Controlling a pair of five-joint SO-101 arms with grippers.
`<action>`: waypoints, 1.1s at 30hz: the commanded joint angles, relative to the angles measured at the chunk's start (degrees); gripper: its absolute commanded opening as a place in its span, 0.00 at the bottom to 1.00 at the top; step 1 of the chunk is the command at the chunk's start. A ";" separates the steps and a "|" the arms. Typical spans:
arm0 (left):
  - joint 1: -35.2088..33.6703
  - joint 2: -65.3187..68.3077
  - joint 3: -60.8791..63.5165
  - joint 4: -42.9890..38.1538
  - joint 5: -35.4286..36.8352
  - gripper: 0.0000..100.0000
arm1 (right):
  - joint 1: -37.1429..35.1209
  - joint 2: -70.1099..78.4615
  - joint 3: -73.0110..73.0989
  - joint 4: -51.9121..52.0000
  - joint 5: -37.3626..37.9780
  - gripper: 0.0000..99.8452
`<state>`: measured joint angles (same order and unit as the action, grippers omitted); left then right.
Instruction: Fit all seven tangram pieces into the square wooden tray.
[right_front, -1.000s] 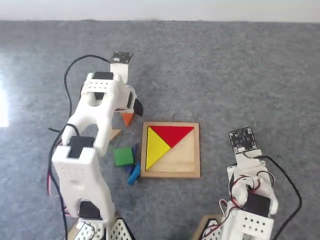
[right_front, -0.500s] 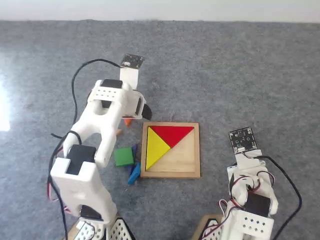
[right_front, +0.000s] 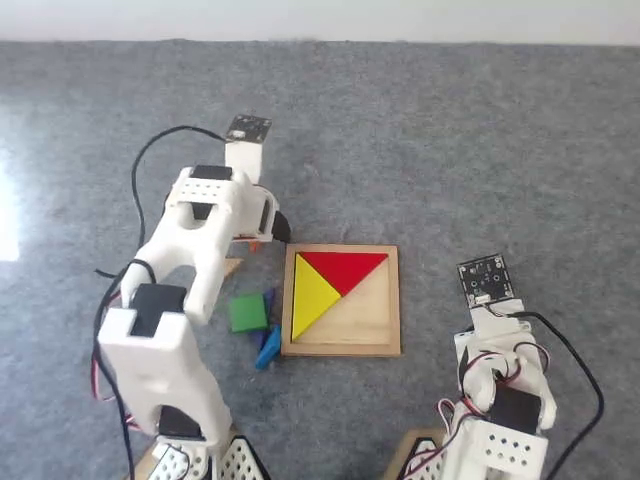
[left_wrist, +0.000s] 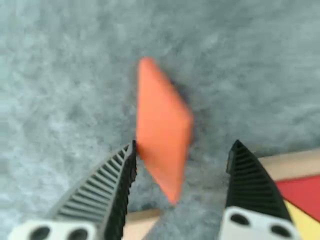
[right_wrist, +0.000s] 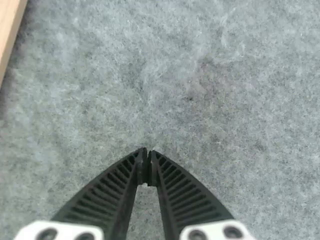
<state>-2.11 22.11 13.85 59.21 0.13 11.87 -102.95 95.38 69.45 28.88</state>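
Nearest you, your right arm (right_front: 503, 395) is sitting folded back at the near right of the table (right_front: 470, 140). The right gripper (right_wrist: 148, 153) is hanging just over the grey surface with its fingers pressed together, gripping nothing. A little farther in and to the left of that arm, the square wooden tray (right_front: 341, 349) is lying flat near the middle of the table. Two pieces are sitting inside it: the yellow triangle (right_front: 312, 293) is resting against the left wall and the red triangle (right_front: 343, 268) against the far wall. The two are meeting along a slanted edge, and bare wood is showing across the tray's right and near part. Just outside the left wall, the blue piece (right_front: 268, 345) is lying by the near-left corner. The green square (right_front: 247, 312) is sitting a little farther on, with a darker blue piece (right_front: 270, 301) wedged between it and the tray wall. Beyond the green square, a tan piece (right_front: 232, 266) is peeking out from under your left arm (right_front: 190, 250), which is stretching forward over these loose pieces. At its end, the left gripper (left_wrist: 184, 145) is pointing down at the table just past the tray's far-left corner. Its fingers are standing apart on either side of the orange piece (left_wrist: 162, 130), a parallelogram. One fingertip is sitting right at that piece's edge, though you cannot tell whether it is touching. The other fingertip is standing clear of it.
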 joint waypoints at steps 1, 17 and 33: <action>-1.23 1.05 -5.49 2.81 0.09 0.28 | 0.48 -0.75 1.05 0.31 0.00 0.02; 1.05 -11.25 -0.75 -0.09 -2.20 0.28 | 0.48 -0.75 1.05 0.31 0.00 0.02; 3.08 -1.32 -5.23 -1.58 -7.12 0.25 | 0.48 -0.75 1.05 0.31 0.00 0.02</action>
<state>-0.44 21.32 12.00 55.69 -6.29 11.87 -102.95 95.38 69.45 28.88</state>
